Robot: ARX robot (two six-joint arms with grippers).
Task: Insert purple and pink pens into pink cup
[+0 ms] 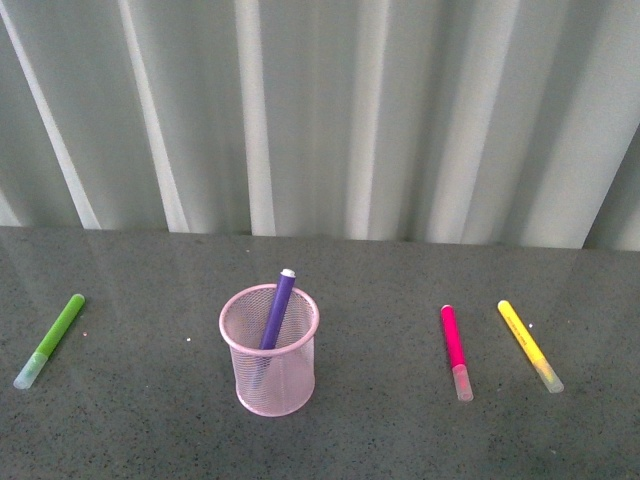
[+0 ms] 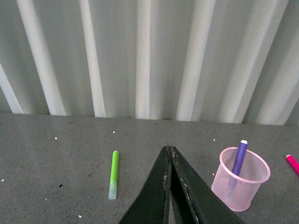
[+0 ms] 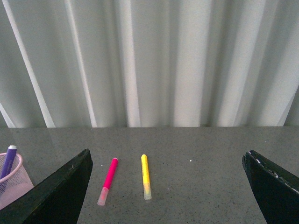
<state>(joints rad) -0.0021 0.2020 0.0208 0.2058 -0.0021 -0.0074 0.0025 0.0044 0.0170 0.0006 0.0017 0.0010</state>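
Observation:
The pink cup [image 1: 269, 352] stands on the table left of centre, and the purple pen [image 1: 277, 310] leans inside it with its end poking above the rim. The pink pen [image 1: 455, 349] lies flat on the table to the right. Neither arm shows in the front view. In the left wrist view my left gripper [image 2: 169, 148] is shut and empty, with the pink cup [image 2: 240, 179] and purple pen [image 2: 239, 157] beside it. In the right wrist view my right gripper [image 3: 168, 161] is open wide above the table, the pink pen [image 3: 108, 179] lying near its one finger.
A lime-green marker [image 1: 51, 339] lies at the table's far left. A yellow marker [image 1: 529, 344] lies just right of the pink pen. Pale pleated curtains [image 1: 320, 110] hang behind the dark speckled table [image 1: 360, 440].

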